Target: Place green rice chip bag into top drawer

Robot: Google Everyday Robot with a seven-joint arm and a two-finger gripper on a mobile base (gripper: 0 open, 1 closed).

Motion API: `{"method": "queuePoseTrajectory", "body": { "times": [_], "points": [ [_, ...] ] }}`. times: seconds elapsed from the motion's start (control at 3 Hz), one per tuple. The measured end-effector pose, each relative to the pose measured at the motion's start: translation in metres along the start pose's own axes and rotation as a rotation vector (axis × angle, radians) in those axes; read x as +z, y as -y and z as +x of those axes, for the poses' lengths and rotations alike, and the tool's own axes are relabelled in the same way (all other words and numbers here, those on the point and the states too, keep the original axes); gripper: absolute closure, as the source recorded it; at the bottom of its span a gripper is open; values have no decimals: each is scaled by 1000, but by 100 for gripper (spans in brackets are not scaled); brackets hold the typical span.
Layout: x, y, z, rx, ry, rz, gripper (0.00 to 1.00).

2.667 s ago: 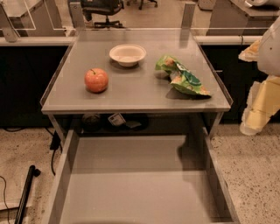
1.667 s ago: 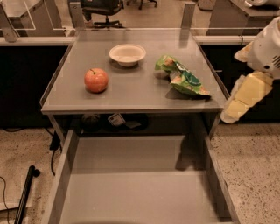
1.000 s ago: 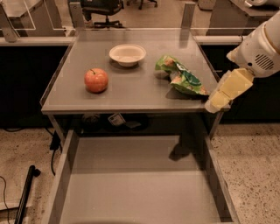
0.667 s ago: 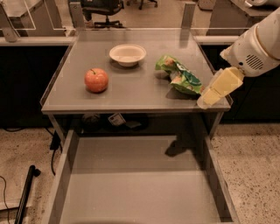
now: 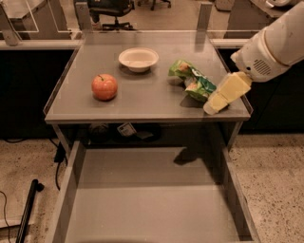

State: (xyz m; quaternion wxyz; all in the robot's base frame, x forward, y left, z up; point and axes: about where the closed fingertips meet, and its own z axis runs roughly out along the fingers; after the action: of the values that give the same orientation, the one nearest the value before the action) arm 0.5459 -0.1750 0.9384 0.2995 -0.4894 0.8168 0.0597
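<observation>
1. Camera view: the fingers (image 5: 212, 106) of the gripper hang at the end of a white arm (image 5: 273, 45) that comes in from the upper right. They form one pale-yellow wedge that slopes down and to the picture's left. The tip is over the front right corner of the counter (image 5: 142, 102).
2. The fingers are apart, though only one side of the wedge shows.
3. The green rice chip bag (image 5: 192, 81) lies crumpled on the counter just beside the fingers, up and to the left of the tip. Its near end meets the tip in the picture, but I cannot tell whether they touch.
4. A white bowl (image 5: 138, 59) stands farther from the fingers, beyond the bag and toward the back of the counter, with a clear gap between it and the bag.
5. A round orange-red apple (image 5: 104, 87) sits well apart from the fingers, across the counter to the left and at about the bag's depth.
6. The top drawer (image 5: 142, 209) is pulled out below and in front of the fingers. It is lower than the counter, and its flat grey bottom is bare.
7. A dark shadow (image 5: 190, 156) falls on the back of the drawer bottom, almost straight under the fingers.
8. A black office chair (image 5: 109, 7) stands on the floor far behind the counter.
</observation>
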Motion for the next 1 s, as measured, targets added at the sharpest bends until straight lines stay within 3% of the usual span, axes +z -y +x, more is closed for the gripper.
{"method": "queuePoseTrajectory", "body": {
  "times": [0.67, 1.0],
  "points": [
    [47, 34, -29, 46, 85, 73, 0],
    [72, 47, -35, 74, 101, 81, 0]
  ]
}}
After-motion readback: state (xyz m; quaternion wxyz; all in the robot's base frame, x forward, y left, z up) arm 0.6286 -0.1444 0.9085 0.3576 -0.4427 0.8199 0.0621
